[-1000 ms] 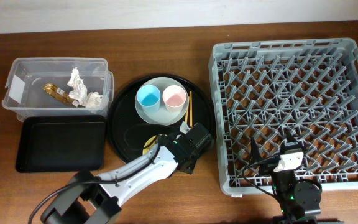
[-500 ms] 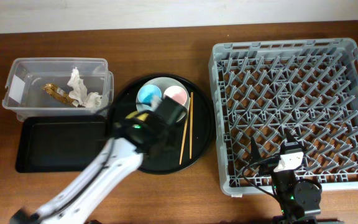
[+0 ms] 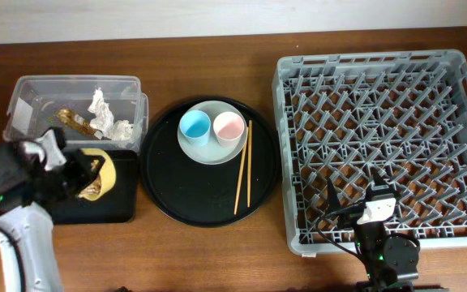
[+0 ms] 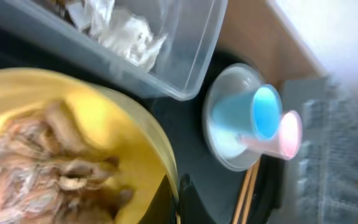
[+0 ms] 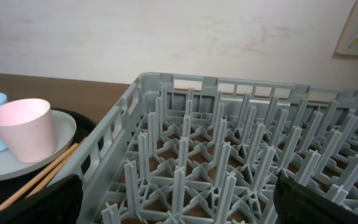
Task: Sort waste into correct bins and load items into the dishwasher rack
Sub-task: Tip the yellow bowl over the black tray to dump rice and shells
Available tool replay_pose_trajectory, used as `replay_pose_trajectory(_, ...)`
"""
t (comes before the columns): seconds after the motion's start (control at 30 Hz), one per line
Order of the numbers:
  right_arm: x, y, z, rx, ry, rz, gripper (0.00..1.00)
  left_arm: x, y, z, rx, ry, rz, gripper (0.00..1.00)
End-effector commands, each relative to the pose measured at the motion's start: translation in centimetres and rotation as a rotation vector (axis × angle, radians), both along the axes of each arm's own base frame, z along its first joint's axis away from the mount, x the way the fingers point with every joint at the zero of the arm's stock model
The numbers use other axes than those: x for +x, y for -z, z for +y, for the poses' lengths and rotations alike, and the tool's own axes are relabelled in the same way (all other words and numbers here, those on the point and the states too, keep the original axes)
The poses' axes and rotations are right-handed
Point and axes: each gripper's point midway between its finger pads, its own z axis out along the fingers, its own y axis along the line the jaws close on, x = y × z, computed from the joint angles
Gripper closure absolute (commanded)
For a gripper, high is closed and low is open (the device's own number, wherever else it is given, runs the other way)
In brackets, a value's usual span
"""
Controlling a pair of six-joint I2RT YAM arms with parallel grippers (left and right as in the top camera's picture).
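My left gripper point(image 3: 79, 176) is shut on the rim of the yellow bowl point(image 3: 101, 172) and holds it tilted over the shallow black tray point(image 3: 117, 204). In the left wrist view the bowl point(image 4: 114, 134) holds beige food scraps point(image 4: 36, 171), with my fingers point(image 4: 176, 200) on its rim. The clear tub point(image 3: 31, 91) holds crumpled white paper point(image 3: 100, 105) and a brown-gold wrapper point(image 3: 73, 120). The blue cup point(image 3: 194, 126) and pink cup point(image 3: 228, 126) stand on the pale plate point(image 3: 209, 152). The chopsticks point(image 3: 244, 166) lie beside it. My right gripper point(image 5: 179, 208) is open over the grey rack's point(image 3: 383, 138) front edge.
The plate, cups and chopsticks sit on a large round black tray point(image 3: 177, 191) between the bins and the rack. The right wrist view shows the rack's pegs point(image 5: 229, 162), the pink cup point(image 5: 20, 127) and the chopsticks point(image 5: 36, 177) to its left.
My left arm has carried the yellow bowl from the round black tray leftward to above the shallow black tray. The right arm has not moved.
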Motion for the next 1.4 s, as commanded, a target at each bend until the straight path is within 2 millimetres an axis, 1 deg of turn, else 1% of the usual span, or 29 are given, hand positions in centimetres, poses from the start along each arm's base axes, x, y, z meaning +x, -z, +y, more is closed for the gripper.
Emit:
replay_pose_trajectory(0.0, 0.0, 0.2, -0.2, 0.001, 0.006, 0.002, 0.02, -1.2, -0.2, 0.4, -0.21, 0.009, -0.147, 1.0)
replay_pose_trajectory(0.1, 0.0, 0.2, -0.1, 0.001, 0.005, 0.002, 0.02, -2.1, 1.3, 2.4, -0.226, -0.064, -0.184, 1.0)
replay_pose_trajectory(0.13, 0.0, 0.2, -0.2, 0.001, 0.006, 0.002, 0.02, -2.3, 1.3, 2.7, -0.234, -0.069, -0.21, 1.0)
replay_pose_trajectory(0.27, 0.0, 0.2, -0.2, 0.001, 0.006, 0.002, 0.02, -2.4, -0.8, 3.6, -0.381, -0.008, -0.401, 1.0)
replay_pose_trajectory(0.3, 0.0, 0.2, -0.2, 0.001, 0.006, 0.002, 0.02, -2.3, -0.6, 3.8, -0.4, -0.005, -0.408, 1.0)
replay_pose_trajectory(0.37, 0.0, 0.2, -0.2, 0.001, 0.006, 0.002, 0.02, -2.1, 0.8, 4.5, -0.438, -0.022, -0.393, 1.0)
replay_pose_trajectory(0.4, 0.0, 0.2, -0.1, 0.001, 0.005, 0.002, 0.02, -2.1, 0.7, 4.5, -0.485, 0.001, -0.423, 1.0)
replay_pose_trajectory(0.47, 0.0, 0.2, -0.1, 0.001, 0.005, 0.002, 0.02, -2.0, 0.0, 4.3, -0.576, 0.065, -0.494, 1.0)
replay_pose_trajectory(0.53, 0.0, 0.2, -0.2, 0.001, 0.006, 0.001, 0.02, -1.8, 0.8, 4.7, -0.618, 0.044, -0.464, 1.0)
replay_pose_trajectory(0.7, 0.0, 0.2, -0.1, 0.001, 0.005, 0.002, 0.02, -1.3, 0.3, 5.2, -0.735, -0.012, -0.378, 1.0)
replay_pose_trajectory(0.8, 0.0, 0.2, -0.1, 0.001, 0.005, 0.002, 0.01, -1.1, -0.5, 5.5, -0.671, 0.02, -0.425, 1.0)
replay_pose_trajectory(0.83, 0.0, 0.2, -0.2, 0.001, 0.006, 0.002, 0.02, -1.1, -0.5, 5.3, -0.699, 0.01, -0.404, 1.0)
replay_pose_trajectory(0.87, 0.0, 0.2, -0.2, 0.001, 0.006, 0.002, 0.02, -1.1, -0.7, 5.4, -0.666, 0.026, -0.429, 1.0)
replay_pose_trajectory(1.13, 0.0, 0.2, -0.2, 0.001, 0.006, 0.002, 0.02, -1.2, -0.6, 5.3, -0.68, 0.019, -0.418, 1.0)
replay_pose_trajectory(1.27, 0.0, 0.2, -0.1, 0.001, 0.005, 0.002, 0.02, -1.1, -0.5, 5.3, -0.675, 0.019, -0.42, 0.96)
replay_pose_trajectory(1.37, 0.0, 0.2, -0.2, 0.001, 0.006, 0.002, 0.02, -1.1, -0.5, 5.3, -0.676, 0.019, -0.42, 0.91)
